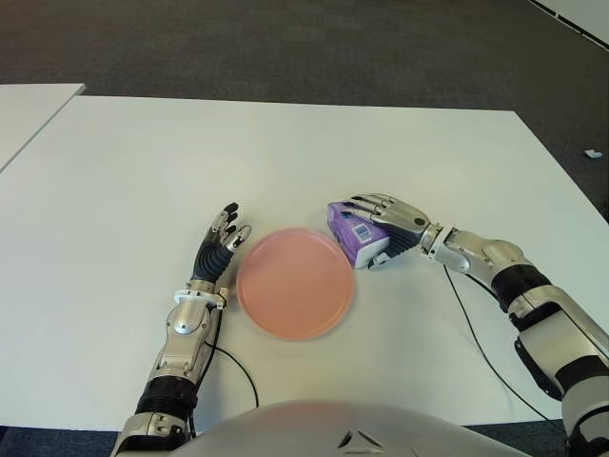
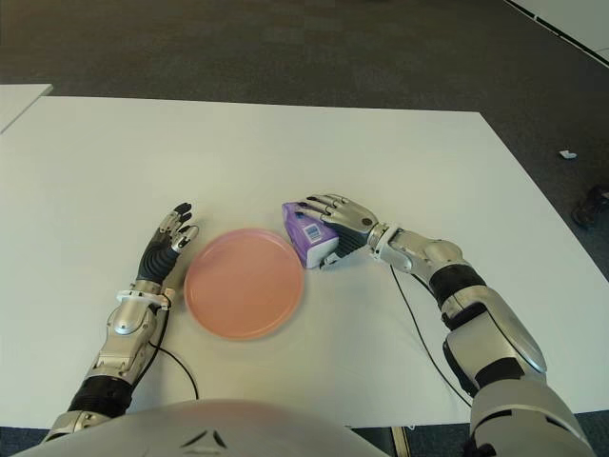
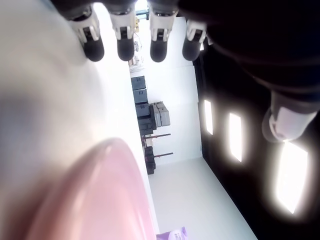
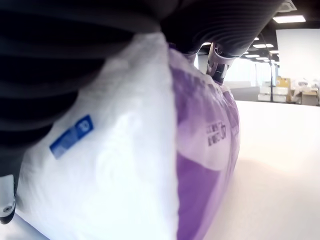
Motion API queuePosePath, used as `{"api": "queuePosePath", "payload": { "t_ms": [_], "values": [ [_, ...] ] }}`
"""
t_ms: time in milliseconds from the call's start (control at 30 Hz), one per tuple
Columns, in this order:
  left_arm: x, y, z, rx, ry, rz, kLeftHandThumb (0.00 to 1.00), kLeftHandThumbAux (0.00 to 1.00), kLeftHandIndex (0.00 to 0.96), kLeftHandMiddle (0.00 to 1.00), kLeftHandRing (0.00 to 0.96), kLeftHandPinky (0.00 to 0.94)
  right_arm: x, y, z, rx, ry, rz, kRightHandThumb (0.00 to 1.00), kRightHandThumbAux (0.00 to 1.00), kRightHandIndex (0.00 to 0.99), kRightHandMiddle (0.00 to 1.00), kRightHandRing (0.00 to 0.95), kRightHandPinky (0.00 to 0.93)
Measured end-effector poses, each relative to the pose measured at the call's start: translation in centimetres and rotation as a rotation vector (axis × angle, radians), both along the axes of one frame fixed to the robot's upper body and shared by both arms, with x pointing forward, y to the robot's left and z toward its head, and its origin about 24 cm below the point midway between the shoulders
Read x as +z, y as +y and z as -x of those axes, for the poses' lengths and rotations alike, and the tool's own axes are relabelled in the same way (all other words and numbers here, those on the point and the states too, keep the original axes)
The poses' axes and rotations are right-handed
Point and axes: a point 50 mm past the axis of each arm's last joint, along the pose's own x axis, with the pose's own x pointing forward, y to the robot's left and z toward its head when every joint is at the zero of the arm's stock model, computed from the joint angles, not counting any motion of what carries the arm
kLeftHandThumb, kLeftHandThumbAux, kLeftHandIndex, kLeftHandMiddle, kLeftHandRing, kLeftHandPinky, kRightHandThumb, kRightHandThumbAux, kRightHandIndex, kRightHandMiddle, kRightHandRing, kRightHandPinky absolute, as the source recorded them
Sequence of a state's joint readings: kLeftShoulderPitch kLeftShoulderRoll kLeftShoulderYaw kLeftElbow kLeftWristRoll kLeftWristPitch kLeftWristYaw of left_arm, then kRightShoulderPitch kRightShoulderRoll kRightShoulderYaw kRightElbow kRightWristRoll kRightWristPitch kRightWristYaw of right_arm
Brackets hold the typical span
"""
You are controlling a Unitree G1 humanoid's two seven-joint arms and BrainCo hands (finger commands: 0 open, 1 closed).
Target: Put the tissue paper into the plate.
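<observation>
The tissue paper pack (image 1: 353, 233), purple with a white end and a small barcode label, sits on the white table (image 1: 124, 181) just beside the pink plate (image 1: 295, 283), at the plate's far right rim. It is not in the plate. My right hand (image 1: 388, 221) lies over the pack from the right, fingers (image 1: 366, 204) extended across its top and thumb low at its near side, but I am not clasping it yet. My right wrist view shows the wrapper close against my palm, with its purple side bulging out beyond my fingertips (image 4: 218, 69) and the table close beneath it.

My left hand (image 1: 221, 246) shows just left of the plate, palm turned toward it, fingers extended side by side and holding nothing; I cannot tell whether it touches the table. From my left wrist the plate's pink rim fills the near foreground and a sliver of the purple pack shows past it.
</observation>
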State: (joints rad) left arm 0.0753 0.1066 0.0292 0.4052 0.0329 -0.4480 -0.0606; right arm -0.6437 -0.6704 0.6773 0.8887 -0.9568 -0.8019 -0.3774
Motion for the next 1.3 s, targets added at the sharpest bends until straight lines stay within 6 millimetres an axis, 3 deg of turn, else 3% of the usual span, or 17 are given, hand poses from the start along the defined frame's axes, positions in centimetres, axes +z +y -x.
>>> {"api": "queuePosePath", "payload": {
  "t_ms": [1033, 1100, 1200, 1233, 1300],
  "values": [
    [0.12, -0.04, 0.25, 0.0, -0.048, -0.002, 0.0, 0.42, 0.0, 0.0, 0.0, 0.0, -0.15, 0.08, -0.39, -0.016, 0.004, -0.017, 0.173, 0.533, 0.015, 0.0, 0.0, 0.0],
    [0.12, -0.04, 0.25, 0.0, -0.047, -0.001, 0.0, 0.423, 0.0, 0.0, 0.0, 0.0, -0.17, 0.1, -0.39, -0.018, 0.003, -0.02, 0.248, 0.522, 0.05, 0.036, 0.05, 0.091],
    [0.13, -0.03, 0.23, 0.001, -0.045, -0.001, 0.0, 0.428, 0.0, 0.0, 0.0, 0.0, -0.3, 0.15, -0.34, -0.027, -0.018, -0.043, 0.465, 0.516, 0.267, 0.318, 0.332, 0.37],
    [0.13, -0.03, 0.22, 0.001, -0.044, -0.001, 0.0, 0.429, 0.0, 0.0, 0.0, 0.0, -0.33, 0.21, -0.36, -0.036, -0.04, -0.061, 0.557, 0.583, 0.326, 0.429, 0.446, 0.498],
    [0.13, -0.04, 0.19, 0.001, -0.039, -0.001, 0.0, 0.43, 0.0, 0.0, 0.0, 0.0, -0.65, 0.35, -0.21, -0.056, -0.099, -0.099, 0.639, 0.642, 0.379, 0.548, 0.572, 0.632]
  ]
}}
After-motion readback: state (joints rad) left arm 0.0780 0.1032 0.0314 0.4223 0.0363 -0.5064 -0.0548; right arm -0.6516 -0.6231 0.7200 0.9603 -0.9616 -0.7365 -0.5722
